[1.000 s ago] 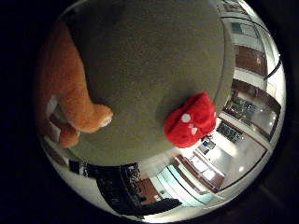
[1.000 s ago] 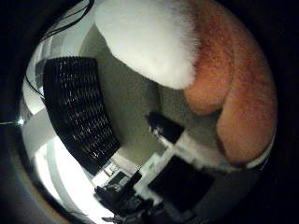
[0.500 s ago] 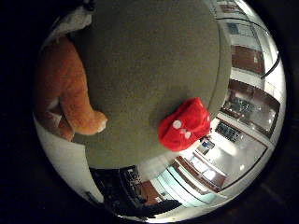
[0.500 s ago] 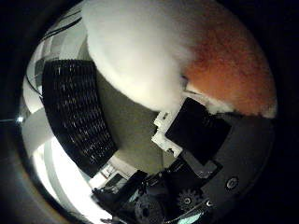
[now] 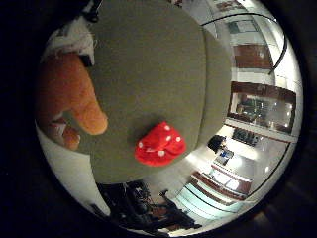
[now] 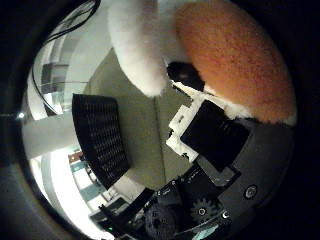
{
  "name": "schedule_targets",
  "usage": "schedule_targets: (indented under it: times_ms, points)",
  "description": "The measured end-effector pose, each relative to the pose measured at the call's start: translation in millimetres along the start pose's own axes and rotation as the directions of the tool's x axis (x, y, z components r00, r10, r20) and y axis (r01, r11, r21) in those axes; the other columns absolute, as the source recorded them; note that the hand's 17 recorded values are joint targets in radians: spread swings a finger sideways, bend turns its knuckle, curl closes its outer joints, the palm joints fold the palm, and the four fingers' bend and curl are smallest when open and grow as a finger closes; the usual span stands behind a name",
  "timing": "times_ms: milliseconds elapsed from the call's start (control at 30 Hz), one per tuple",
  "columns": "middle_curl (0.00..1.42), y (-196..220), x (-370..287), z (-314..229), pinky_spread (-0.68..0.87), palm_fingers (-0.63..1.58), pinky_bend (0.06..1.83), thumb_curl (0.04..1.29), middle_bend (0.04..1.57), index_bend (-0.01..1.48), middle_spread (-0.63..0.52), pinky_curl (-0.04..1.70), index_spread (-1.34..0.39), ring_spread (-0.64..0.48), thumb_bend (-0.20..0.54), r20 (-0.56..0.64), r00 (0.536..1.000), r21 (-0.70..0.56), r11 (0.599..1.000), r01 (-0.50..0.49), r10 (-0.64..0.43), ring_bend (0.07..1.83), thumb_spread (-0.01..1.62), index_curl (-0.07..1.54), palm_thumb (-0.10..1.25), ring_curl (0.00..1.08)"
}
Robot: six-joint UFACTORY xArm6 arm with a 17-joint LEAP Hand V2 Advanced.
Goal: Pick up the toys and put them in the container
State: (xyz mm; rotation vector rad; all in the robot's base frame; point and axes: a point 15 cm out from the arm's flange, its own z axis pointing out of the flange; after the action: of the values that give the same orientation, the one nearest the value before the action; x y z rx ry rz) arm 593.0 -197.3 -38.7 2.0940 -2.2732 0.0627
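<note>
Olive counter (image 5: 148, 64) fills the view. Orange-and-white plush (image 6: 235, 60) close against the palm, hand (image 6: 210, 135) curled round it. Black basket (image 6: 100, 140) on counter. Red dotted toy (image 5: 161, 144) near counter edge, apart from plush.

Both cameras sit in the palm of the robot hand (image 6: 220, 165), very close to the orange plush toy (image 6: 235, 60), which fills a large part of the thumb-side view. That view faces along the desk (image 6: 145, 130) toward the black basket (image 6: 100, 140). The little-finger-side view looks out over the desk beyond the plush toy, to the red spotted toy (image 5: 159, 144). Both views share the plush toy and desk.
</note>
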Motion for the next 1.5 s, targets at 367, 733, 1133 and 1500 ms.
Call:
schedule_targets:
  times_ms: [367, 733, 1133, 1500]
  points:
    - [0.86, 33, -16, -113, -0.19, 1.09, 1.45, 0.65, 1.26, 1.11, -0.16, 0.78, -0.24, -0.26, -0.014, -0.004, 1.0, -0.042, 0.999, 0.018, -0.019, 1.28, 1.01, 0.85, 1.07, 0.88]
    - [0.85, 78, -71, -238, -0.19, 1.09, 1.42, 0.7, 1.27, 1.11, -0.16, 0.82, -0.24, -0.27, -0.014, -0.019, 0.993, -0.003, 0.994, 0.113, -0.113, 1.26, 0.99, 0.85, 1.06, 0.91]
    - [0.85, 116, -174, -307, -0.2, 1.1, 1.4, 0.73, 1.28, 1.12, -0.16, 0.85, -0.25, -0.27, -0.014, -0.014, 0.96, 0.016, 0.96, 0.281, -0.281, 1.26, 0.97, 0.85, 1.04, 0.92]
    - [0.84, 145, -282, -323, -0.2, 1.11, 1.39, 0.75, 1.28, 1.12, -0.15, 0.86, -0.25, -0.27, -0.013, -0.017, 0.908, 0.031, 0.908, 0.419, -0.418, 1.25, 0.97, 0.84, 1.05, 0.93]
